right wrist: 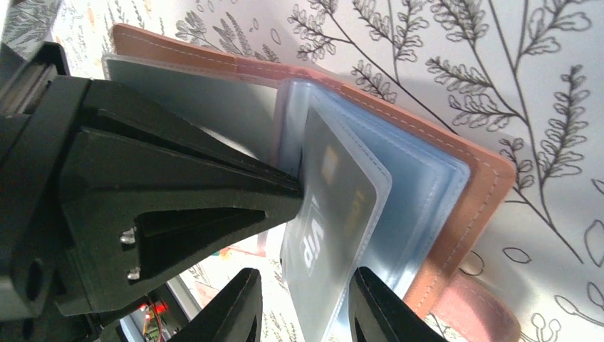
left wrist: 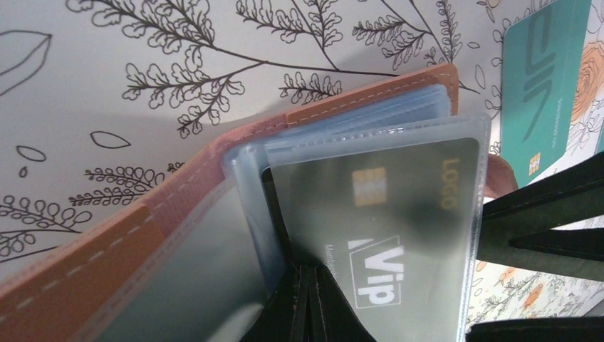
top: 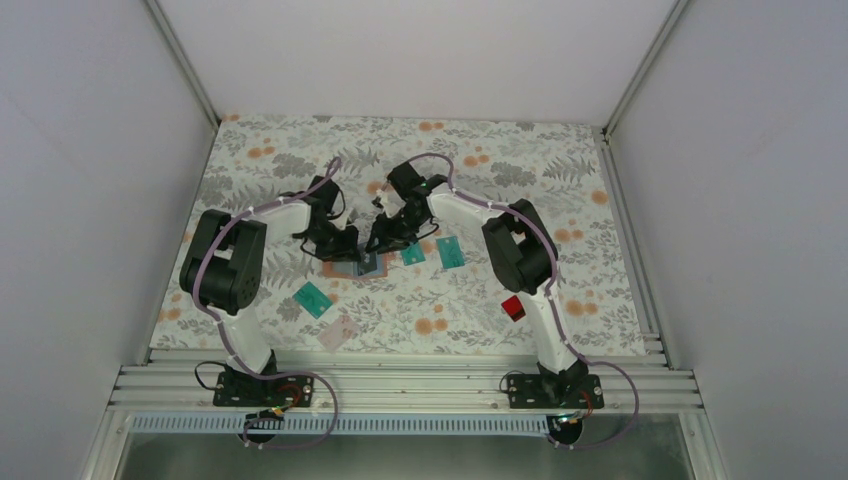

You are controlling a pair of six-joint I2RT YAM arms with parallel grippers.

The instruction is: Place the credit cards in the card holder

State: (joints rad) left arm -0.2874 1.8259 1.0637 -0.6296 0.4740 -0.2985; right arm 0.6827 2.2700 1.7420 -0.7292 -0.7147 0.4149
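I am keeping my left gripper (left wrist: pixel 308 303) pressed together at the spine of the open card holder (left wrist: pixel 370 91) — tan, stitched, leather-like, lying mid-table on the floral cloth (top: pixel 520 200); whether it is nipping a leaf, I cannot tell. My right gripper (right wrist: pixel 305 308) is standing partly spread, straddling a glossy clear sleeve (right wrist: pixel 342 214) that is housing the thin black card (left wrist: pixel 384 235). Flat rectangular cards are lying loose nearby — a teal card (top: pixel 313 299), a pale pinkish card (top: pixel 338 333), a red card (top: pixel 513 307).

Tan-brown card holder (left wrist: pixel 107 246), black card (left wrist: pixel 399 235), teal card (left wrist: pixel 541 92), floral table (top: pixel 560 170)
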